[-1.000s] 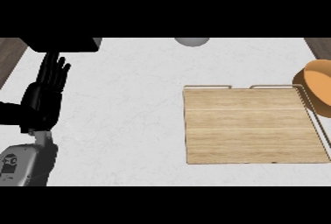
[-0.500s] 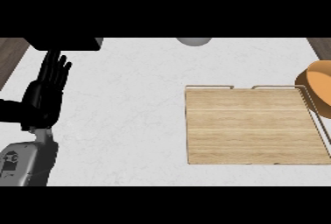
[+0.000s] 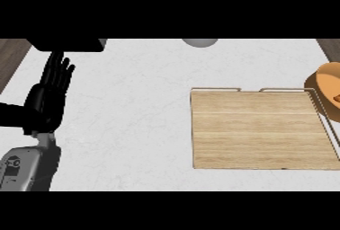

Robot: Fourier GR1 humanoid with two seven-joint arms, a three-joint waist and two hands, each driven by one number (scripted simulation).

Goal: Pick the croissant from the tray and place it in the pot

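Note:
The wooden tray (image 3: 262, 132) with a thin metal rim lies on the white counter at the right, and its board is bare. An orange pot (image 3: 324, 83) stands just past the tray's far right corner, cut off by the view's edge. A small brown-orange piece (image 3: 337, 97) shows inside it; I cannot tell whether it is the croissant. My left hand (image 3: 46, 96) rests at the far left, open, fingers straight and pointing up, well away from the tray. My right hand does not show.
A black object (image 3: 66, 44) sits at the counter's far left edge, just above my left hand. A grey round thing (image 3: 199, 42) pokes in at the top middle. Dark wood flooring (image 3: 10, 56) borders the counter at the left.
My left hand has drifted very slightly upward; the tray and the pot have not moved.

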